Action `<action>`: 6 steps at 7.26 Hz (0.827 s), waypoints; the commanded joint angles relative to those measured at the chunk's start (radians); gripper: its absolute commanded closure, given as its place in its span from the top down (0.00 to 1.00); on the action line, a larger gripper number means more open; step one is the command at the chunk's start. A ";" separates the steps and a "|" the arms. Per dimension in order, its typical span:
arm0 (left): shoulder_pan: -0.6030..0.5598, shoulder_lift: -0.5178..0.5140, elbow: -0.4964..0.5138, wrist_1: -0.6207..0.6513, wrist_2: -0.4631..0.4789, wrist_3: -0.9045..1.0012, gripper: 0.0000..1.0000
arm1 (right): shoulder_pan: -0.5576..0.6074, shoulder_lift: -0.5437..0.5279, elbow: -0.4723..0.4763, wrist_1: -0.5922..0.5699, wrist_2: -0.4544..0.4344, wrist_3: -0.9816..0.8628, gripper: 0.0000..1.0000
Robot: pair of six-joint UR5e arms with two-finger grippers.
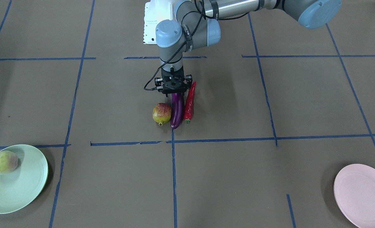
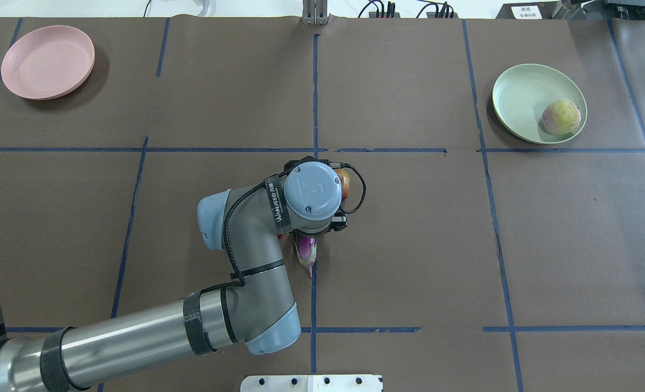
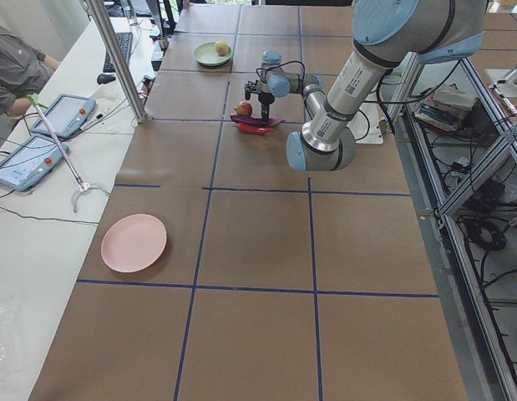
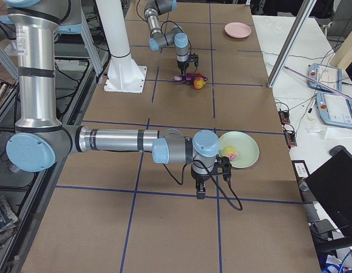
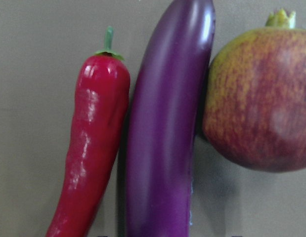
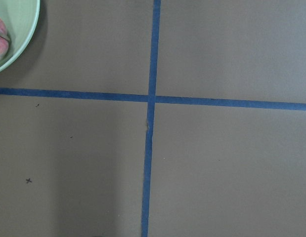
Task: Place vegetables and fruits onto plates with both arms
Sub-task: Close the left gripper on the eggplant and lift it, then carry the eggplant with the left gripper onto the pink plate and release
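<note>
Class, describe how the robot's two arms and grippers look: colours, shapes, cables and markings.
Both the left arm and the right arm are silver tubes joined by grey rounded joints with light blue round caps. Black bands wrap the tubes; one on the left wrist bears white lettering. The left gripper and right gripper are black, each with a looped black cable.

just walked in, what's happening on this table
The left pincer is down over the eggplant, which lies between the chili pepper and the mottled fruit mid-table. The pale fruit already sits on the mint plate; the pink plate is bare. The right pincer hangs near the mint plate.
</note>
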 commanded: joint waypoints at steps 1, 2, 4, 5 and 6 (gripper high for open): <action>-0.035 0.012 -0.074 0.017 -0.008 -0.003 0.04 | 0.000 0.000 0.001 0.002 -0.002 -0.001 1.00; -0.059 0.097 -0.213 0.050 -0.008 -0.010 0.04 | 0.000 0.000 0.001 0.002 -0.002 -0.001 1.00; -0.236 0.197 -0.378 0.177 -0.133 -0.003 0.04 | 0.000 0.000 0.001 0.002 0.002 0.001 1.00; -0.386 0.199 -0.362 0.176 -0.241 0.010 0.05 | -0.002 0.001 0.001 0.004 0.002 0.001 1.00; -0.491 0.201 -0.320 0.181 -0.341 0.119 0.05 | -0.003 0.002 0.001 0.005 0.002 0.001 1.00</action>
